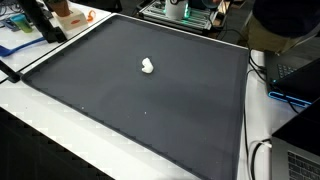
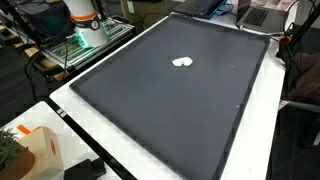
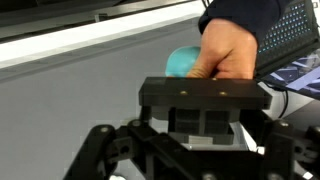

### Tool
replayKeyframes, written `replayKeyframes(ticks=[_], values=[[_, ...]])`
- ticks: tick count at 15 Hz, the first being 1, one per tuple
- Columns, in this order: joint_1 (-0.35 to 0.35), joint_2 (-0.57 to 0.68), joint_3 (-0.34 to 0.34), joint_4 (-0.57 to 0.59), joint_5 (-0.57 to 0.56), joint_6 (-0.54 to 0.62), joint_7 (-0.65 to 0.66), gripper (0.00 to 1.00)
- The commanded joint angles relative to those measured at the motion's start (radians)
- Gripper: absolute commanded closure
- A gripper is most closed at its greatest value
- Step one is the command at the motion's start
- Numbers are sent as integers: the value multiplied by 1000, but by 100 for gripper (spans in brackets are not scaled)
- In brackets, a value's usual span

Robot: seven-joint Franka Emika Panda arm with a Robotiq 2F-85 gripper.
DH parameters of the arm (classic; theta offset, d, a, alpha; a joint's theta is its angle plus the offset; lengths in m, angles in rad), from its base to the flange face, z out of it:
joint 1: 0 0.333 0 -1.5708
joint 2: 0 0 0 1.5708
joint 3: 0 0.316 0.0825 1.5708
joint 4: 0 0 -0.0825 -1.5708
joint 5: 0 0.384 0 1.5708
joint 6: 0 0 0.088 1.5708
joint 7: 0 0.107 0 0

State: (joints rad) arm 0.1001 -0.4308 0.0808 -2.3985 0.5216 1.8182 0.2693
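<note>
— Jaws?
— Can't tell if apart or together.
— Ball (image 3: 183,62)?
— Teal, ahead, over mat (image 3: 60,110), w/ hand (image 3: 232,48) wrapped round right side. Also white lump (image 1: 147,66) mid-mat, on desk (image 1: 30,125).

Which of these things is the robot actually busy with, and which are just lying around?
In hand: gripper; teal object, held by a person's hand just ahead of it.
Lying about: white lump on the dark mat; laptop.

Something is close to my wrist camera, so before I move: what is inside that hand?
The hand holds a rounded teal thing. Only the side that sticks out past the hand shows. The hand covers the rest, so its full shape cannot be told.
</note>
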Motion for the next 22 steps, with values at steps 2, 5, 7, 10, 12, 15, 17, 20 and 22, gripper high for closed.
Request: replayKeyframes(ticks=[2,5,7,10,12,15,17,20,22], values=[[-7,-45,8,-46,21,13,-3,51],[-9,-51,8,-49,20,15,0,73],[-11,-58,10,-58,26,26,7,77],[-6,-76,13,-72,26,29,-8,77],[-11,-34,11,-32,8,4,-8,52],[-7,-41,20,-38,7,4,-14,52],[-7,-42,20,-38,7,4,-15,52],[-37,-24,59,-30,-120,111,-8,77],[-46,30,74,24,-235,148,-1,77]])
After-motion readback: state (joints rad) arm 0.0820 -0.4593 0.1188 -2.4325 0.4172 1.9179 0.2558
